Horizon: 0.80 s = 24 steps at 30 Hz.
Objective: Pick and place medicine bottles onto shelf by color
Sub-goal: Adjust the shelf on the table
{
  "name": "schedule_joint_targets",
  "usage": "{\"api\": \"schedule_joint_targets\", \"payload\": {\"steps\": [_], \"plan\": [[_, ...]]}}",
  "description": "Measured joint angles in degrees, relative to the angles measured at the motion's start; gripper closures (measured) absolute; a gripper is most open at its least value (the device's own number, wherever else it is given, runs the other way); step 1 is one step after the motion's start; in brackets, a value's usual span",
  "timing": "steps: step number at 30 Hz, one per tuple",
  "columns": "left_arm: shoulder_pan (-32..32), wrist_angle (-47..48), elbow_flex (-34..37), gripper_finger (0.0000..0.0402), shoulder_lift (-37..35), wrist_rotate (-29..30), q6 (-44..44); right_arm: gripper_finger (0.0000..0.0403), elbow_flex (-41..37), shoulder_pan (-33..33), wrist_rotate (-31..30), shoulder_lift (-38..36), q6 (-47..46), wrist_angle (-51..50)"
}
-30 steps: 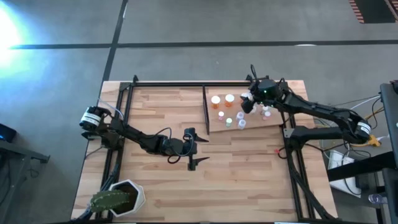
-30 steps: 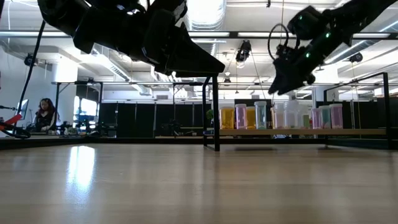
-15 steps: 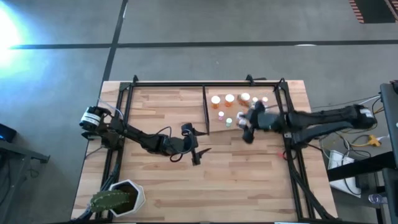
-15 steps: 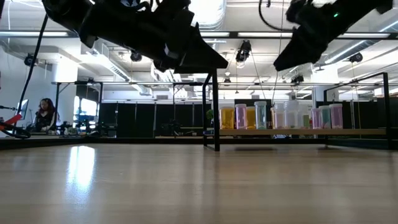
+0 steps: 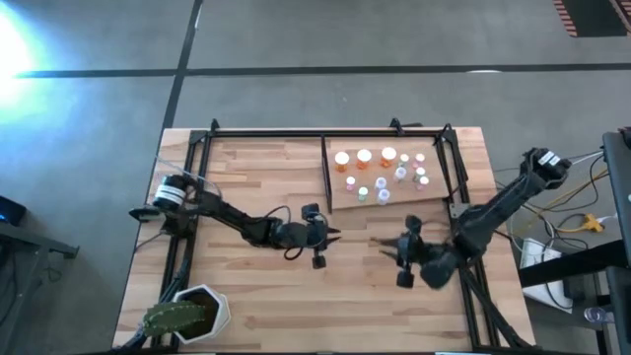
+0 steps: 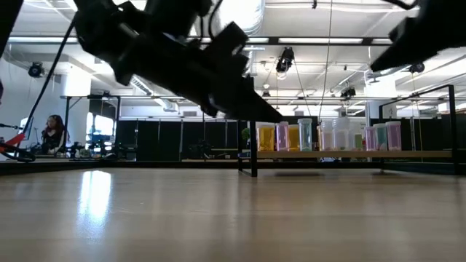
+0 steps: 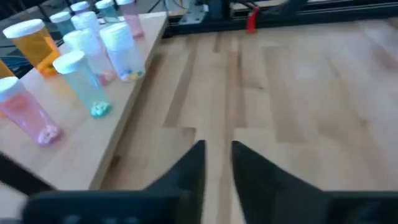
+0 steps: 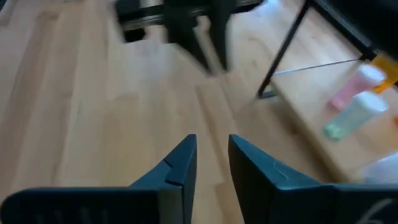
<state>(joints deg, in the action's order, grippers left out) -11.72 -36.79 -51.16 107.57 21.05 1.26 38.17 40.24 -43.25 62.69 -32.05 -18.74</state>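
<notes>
High view: the medicine bottles [image 5: 380,173] are standing clustered on the shelf [image 5: 389,202], which is sitting at the far right part of the worktop [image 5: 246,286]; orange ones are lining its far edge, paler ones nearer. The left pincer [image 5: 330,237] is hovering over bare worktop just beside the shelf's near left corner, fingers [image 7: 189,171] nearly together, gripping nothing. The right pincer [image 5: 389,247] is hanging near the shelf's front edge, facing the left one, fingers [image 8: 180,162] also narrowly parted and empty. A cactus pot [image 5: 187,314] is sitting at the near left corner.
</notes>
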Motion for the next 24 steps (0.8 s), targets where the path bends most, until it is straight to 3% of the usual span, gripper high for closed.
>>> {"api": "schedule_joint_targets", "payload": {"steps": [4, 13, 24], "plan": [[2.0, -0.2, -3.2, 0.0394, 2.5, 0.3, 0.0, 0.0337, 0.0, 4.4, -0.9, 4.6, -5.0, 0.2], [7.3, 0.2, -3.5, 0.0394, 3.8, 2.6, 0.0, 0.0356, 0.0, 7.3, -1.8, 12.5, -13.2, 0.3], [12.5, 2.9, -2.8, 0.0398, 3.8, 3.6, -2.0, 0.0354, 0.0, 7.3, -2.0, 15.1, -14.0, -0.7]]}}
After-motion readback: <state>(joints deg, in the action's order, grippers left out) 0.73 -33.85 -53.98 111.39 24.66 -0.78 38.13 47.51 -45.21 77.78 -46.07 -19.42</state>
